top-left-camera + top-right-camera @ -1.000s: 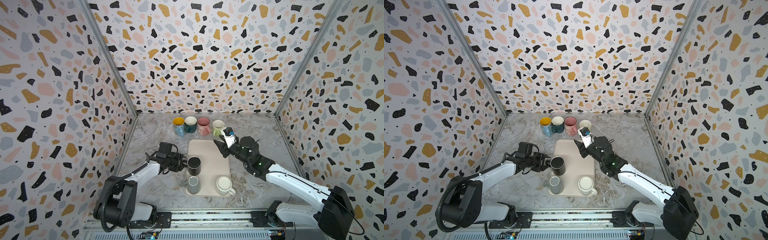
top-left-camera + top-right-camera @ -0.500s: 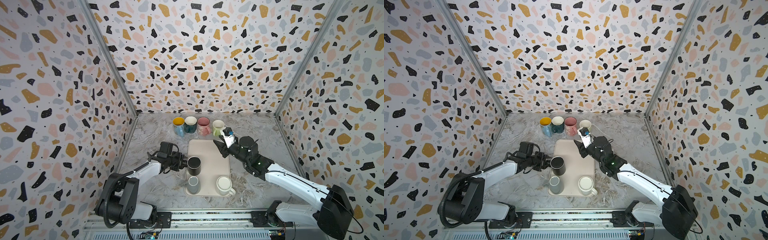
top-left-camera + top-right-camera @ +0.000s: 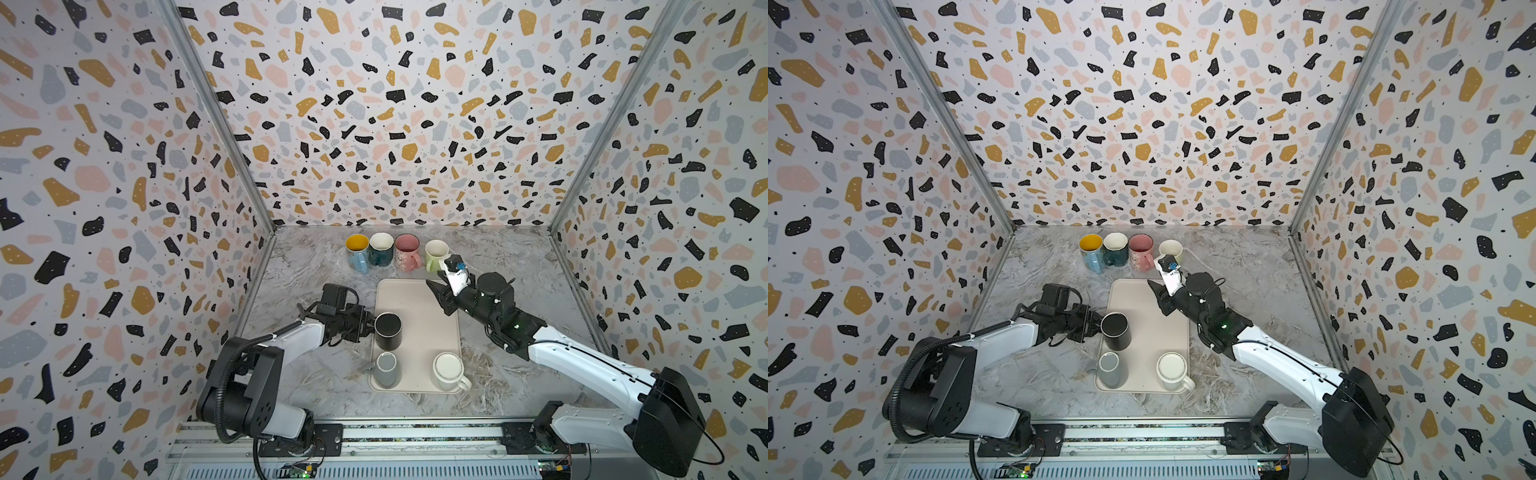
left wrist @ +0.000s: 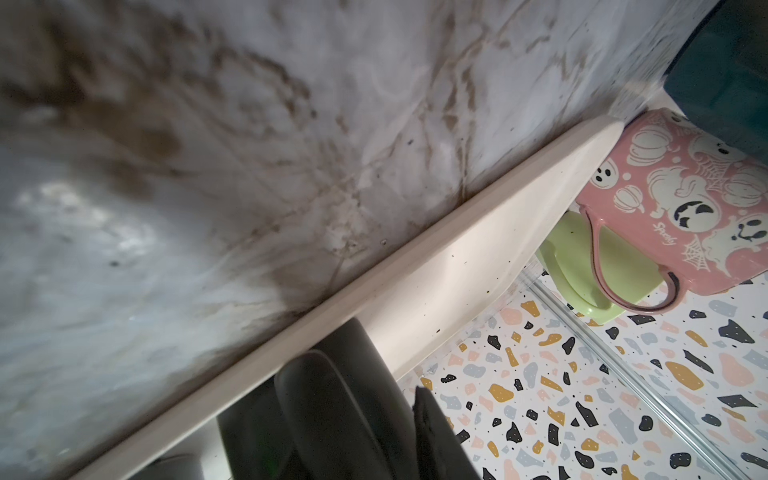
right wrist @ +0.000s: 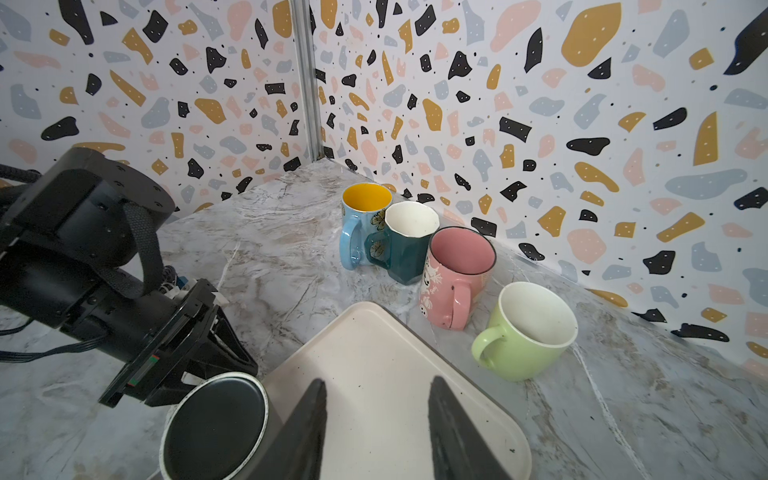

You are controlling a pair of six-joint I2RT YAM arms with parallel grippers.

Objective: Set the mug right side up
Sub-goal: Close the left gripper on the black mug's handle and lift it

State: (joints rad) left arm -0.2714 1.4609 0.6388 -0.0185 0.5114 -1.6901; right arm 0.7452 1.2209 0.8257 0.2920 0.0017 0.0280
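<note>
"How much has been done?"

"On the tray [image 3: 419,299], nothing has been turned yet. The black mug [image 3: 388,330] is seen upside down by the tray's left edge. The grey mug [image 3: 386,368] and the white mug [image 3: 448,370] look upside down too."

"And the hands?"

"The left gripper [image 3: 365,326] is set narrow at the black mug's handle side. A real hold cannot be told. The right gripper [image 5: 377,384] is held open and empty over the tray's far end."

Both top views look down from high in front over the whole counter [image 3: 316,266]. The left wrist view sits low and close beside the tray [image 4: 436,270] edge. The right wrist view looks over the black mug [image 5: 216,424] toward the back corner. Both wrist views show the pink mug [image 4: 685,187].
</note>
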